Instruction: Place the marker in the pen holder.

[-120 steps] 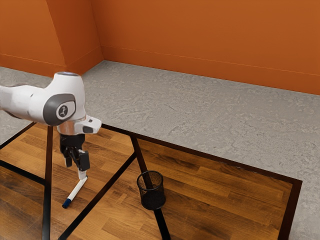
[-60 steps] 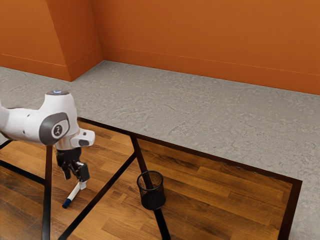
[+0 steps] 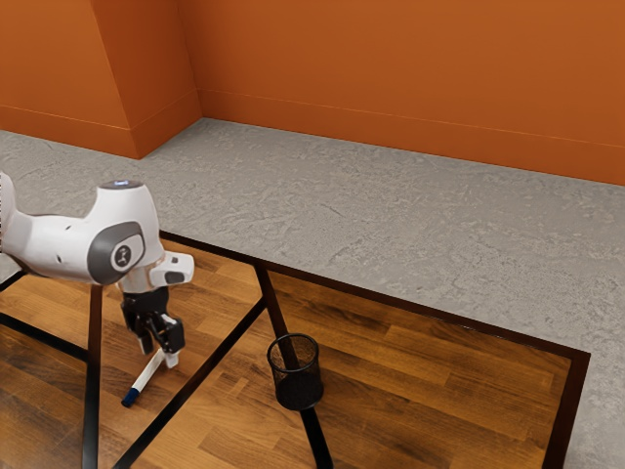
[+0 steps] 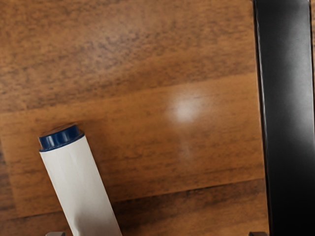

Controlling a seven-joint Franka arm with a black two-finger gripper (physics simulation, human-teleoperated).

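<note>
Though near the parted jaws, marker (image 3: 146, 376) outside the pen holder (image 3: 299, 391).

1. Marker (image 3: 146, 375) lies on table (image 3: 439, 391).
2. Exterior view, clock centred on marker: pen holder (image 3: 298, 389) stands at 3 o'clock, on table; gripper (image 3: 161, 351) is at 1 o'clock.
3. Diagonal strip (image 3: 217, 357) runs between marker and pen holder.

Gripper (image 3: 161, 355) at the marker (image 3: 144, 380), fingers (image 3: 174, 338) seemingly parted, pen holder (image 3: 298, 390) upright.
</note>
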